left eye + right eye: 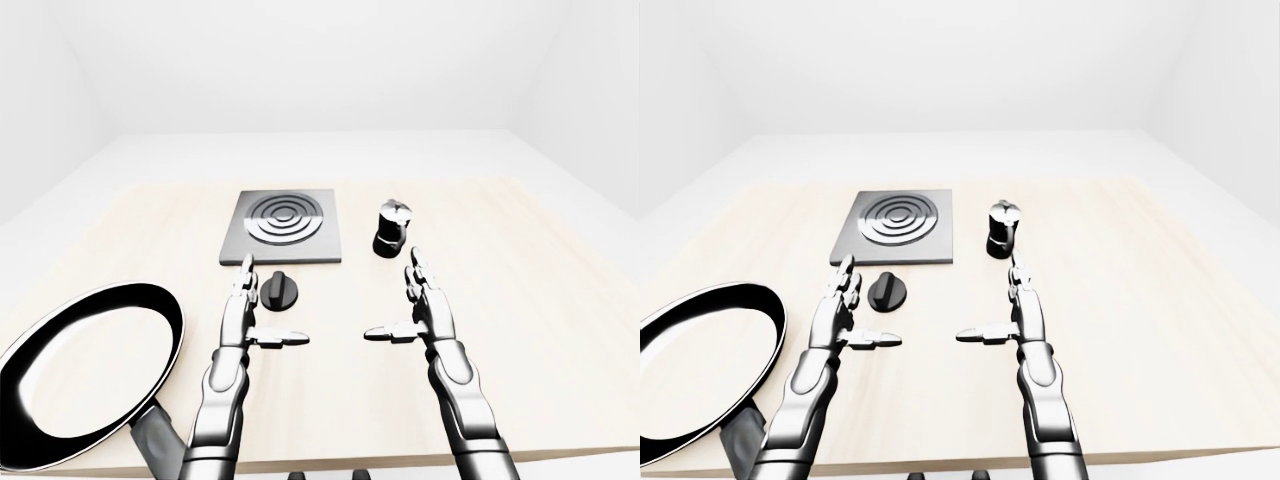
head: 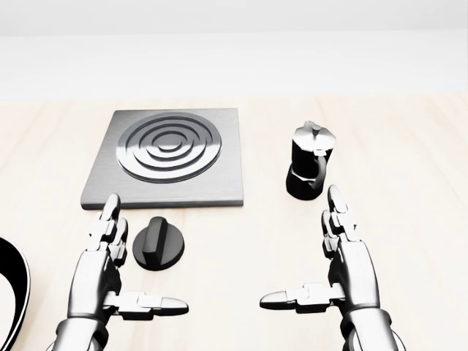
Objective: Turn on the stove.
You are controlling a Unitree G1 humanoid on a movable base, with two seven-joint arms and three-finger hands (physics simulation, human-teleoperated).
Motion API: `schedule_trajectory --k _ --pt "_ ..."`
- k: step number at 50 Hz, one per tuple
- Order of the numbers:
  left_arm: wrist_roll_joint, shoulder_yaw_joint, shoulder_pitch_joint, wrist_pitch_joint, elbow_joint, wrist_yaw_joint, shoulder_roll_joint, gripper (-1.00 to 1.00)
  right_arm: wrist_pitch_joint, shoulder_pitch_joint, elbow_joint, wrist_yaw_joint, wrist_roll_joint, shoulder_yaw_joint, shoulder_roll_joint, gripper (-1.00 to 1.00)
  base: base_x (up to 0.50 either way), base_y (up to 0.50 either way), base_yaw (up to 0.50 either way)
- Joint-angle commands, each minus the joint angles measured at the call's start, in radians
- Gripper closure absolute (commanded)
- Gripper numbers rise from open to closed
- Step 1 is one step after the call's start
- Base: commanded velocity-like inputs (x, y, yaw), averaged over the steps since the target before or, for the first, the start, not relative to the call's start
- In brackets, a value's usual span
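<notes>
Pale wood makes up the table that fills the head view, with white wall beyond it. Toward 11 o'clock from the view's centre I see the stove, a flat grey square plate with dark concentric rings on top. Its black knob sits apart on the wood just beside the plate's lower edge, at about 7 o'clock from centre, its ridge standing nearly upright in the view. At 2 o'clock from the knob stands a black moka pot with a silver lid, near the plate's right edge but not touching it. My left hand hovers at the view's lower left, fingers straight and spread, thumb pointing inward, gripping nothing; its fingertips lie just left of the knob, apart from it. My right hand mirrors it at lower right, equally spread and empty, below the moka pot. In the left-eye view, a black frying pan with a pale interior lies at 8 o'clock, well left of my left arm.
</notes>
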Motion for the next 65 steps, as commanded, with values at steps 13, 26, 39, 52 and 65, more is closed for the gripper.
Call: schedule_trajectory --k 13,26,39,52,65 --pt "0.004 0.0 -0.003 0.0 0.016 -0.001 0.001 -1.0 0.009 0.003 0.0 0.005 -0.003 0.002 0.0 -1.0 0.03 0.0 0.0" --pt "0.006 0.003 -0.031 -0.035 0.112 -0.002 0.004 -1.0 0.004 0.0 0.012 0.006 -0.004 0.001 0.0 -1.0 0.0 0.0 0.0" --pt "0.015 -0.008 -0.028 0.042 0.07 0.004 0.001 -1.0 0.011 -0.003 0.011 0.003 -0.004 0.0 0.0 -1.0 0.0 0.0 0.0" --pt "0.029 -0.012 -0.028 0.052 0.072 0.009 -0.002 -1.0 0.017 0.0 0.003 0.003 -0.005 0.003 0.0 -1.0 0.0 0.0 0.0" --pt "0.029 -0.008 -0.044 0.013 0.153 0.01 -0.001 -1.0 0.002 0.0 0.017 0.007 -0.006 0.003 0.0 -1.0 0.0 0.0 0.0"
